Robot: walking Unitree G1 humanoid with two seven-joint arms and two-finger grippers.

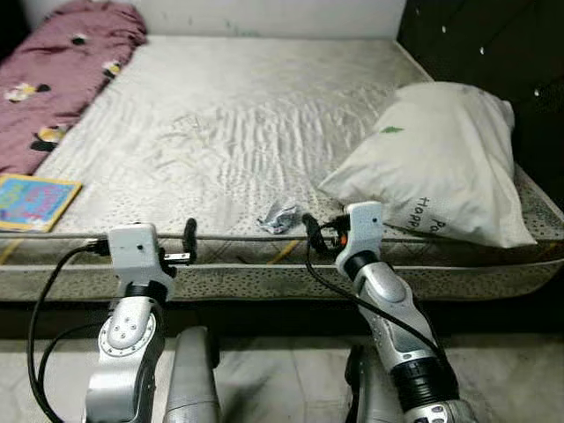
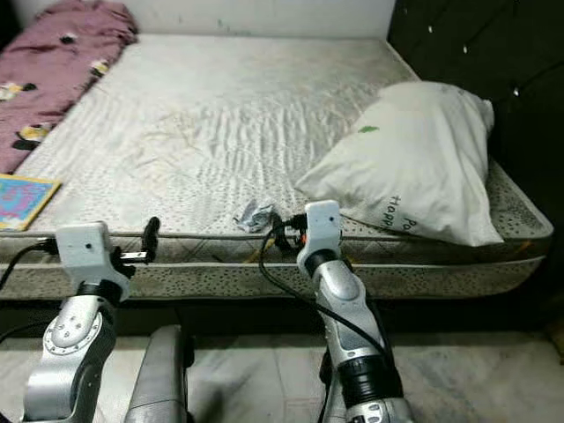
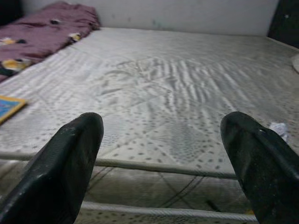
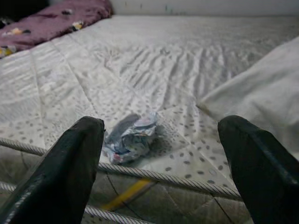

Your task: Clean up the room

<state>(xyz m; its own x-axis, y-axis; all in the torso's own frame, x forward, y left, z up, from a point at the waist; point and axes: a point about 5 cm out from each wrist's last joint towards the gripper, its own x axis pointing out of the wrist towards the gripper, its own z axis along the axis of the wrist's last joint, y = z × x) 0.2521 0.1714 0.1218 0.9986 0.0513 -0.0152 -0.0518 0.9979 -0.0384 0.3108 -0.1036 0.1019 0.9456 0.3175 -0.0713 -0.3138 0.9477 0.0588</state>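
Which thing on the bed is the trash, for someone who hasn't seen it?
Start at the mattress and find its near edge. Left of the white pillow, just ahead of the right gripper, lies a crumpled wrapper: small, wadded, bluish-white, unlike the flat colourful book at the far left.

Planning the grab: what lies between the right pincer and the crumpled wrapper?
Only bare patterned mattress edge separates the open right pincer from the crumpled bluish-white wrapper, seen in the right wrist view.
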